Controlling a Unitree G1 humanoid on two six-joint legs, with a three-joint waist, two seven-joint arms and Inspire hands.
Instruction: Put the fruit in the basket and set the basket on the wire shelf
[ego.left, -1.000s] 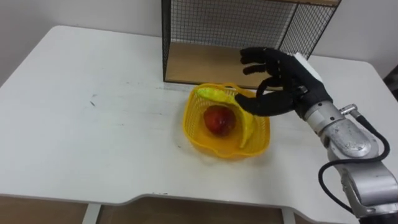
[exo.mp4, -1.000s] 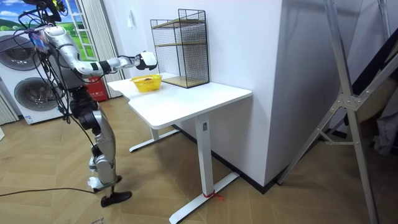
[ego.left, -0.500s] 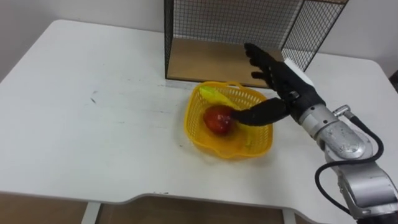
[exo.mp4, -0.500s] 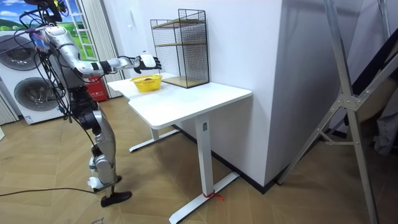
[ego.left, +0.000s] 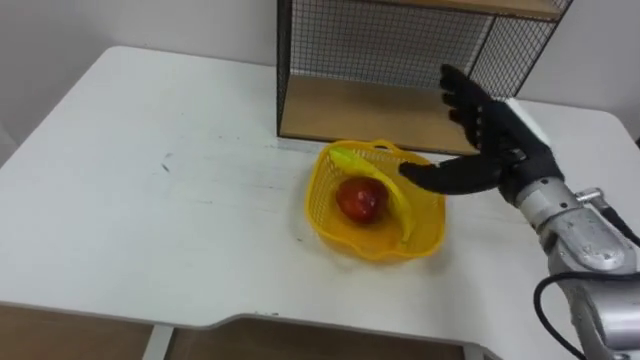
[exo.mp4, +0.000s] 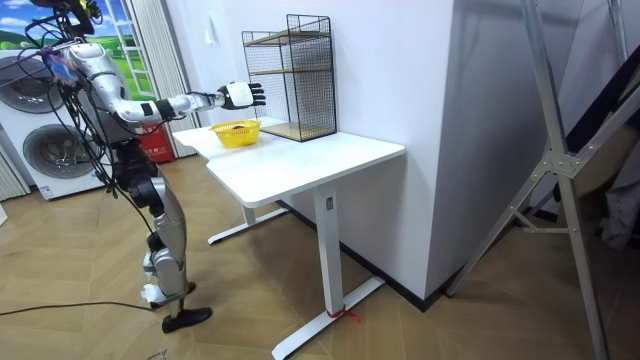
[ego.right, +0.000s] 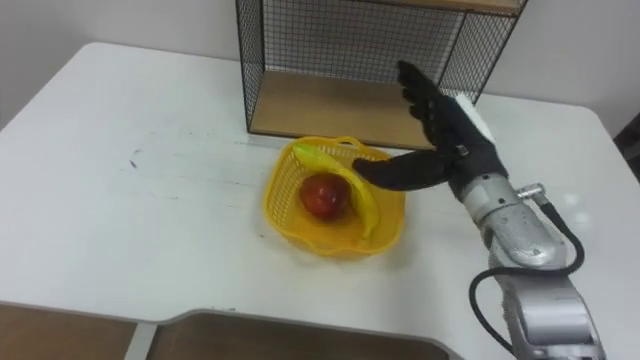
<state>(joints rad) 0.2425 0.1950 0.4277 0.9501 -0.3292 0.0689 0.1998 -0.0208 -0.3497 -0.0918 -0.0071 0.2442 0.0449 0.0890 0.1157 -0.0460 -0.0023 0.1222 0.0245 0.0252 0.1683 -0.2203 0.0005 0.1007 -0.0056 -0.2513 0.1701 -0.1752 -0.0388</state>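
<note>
The yellow plastic basket (ego.left: 322, 208) stood on the white table (ego.left: 150, 220), a little right of the table's middle and just in front of the wire shelf (ego.left: 400, 45). It was not on the shelf. A red apple (ego.left: 360, 199) lay in the basket's middle. A banana (ego.left: 398, 205) curved along the apple's right side, its greenish tip toward the basket's far left rim and its other end toward the near right rim.

The right hand (ego.left: 498, 150) hovered at the basket's right side, between the basket and the shelf's right corner. Its fingers (ego.left: 462, 95) were straight and spread, pointing up and away toward the shelf, and it held nothing. Its thumb (ego.left: 440, 178) reached leftward over the basket's right rim toward the banana; whether it touched the rim could not be told.

The shelf's wooden bottom board (ego.left: 370, 115) lay bare behind the basket, boxed in by black mesh at the back and sides.

In the room view the robot stood upright at the table's end on the room view's left, its right arm stretched out level above the basket. A washing machine (exo.mp4: 50, 150) stood behind the robot.
</note>
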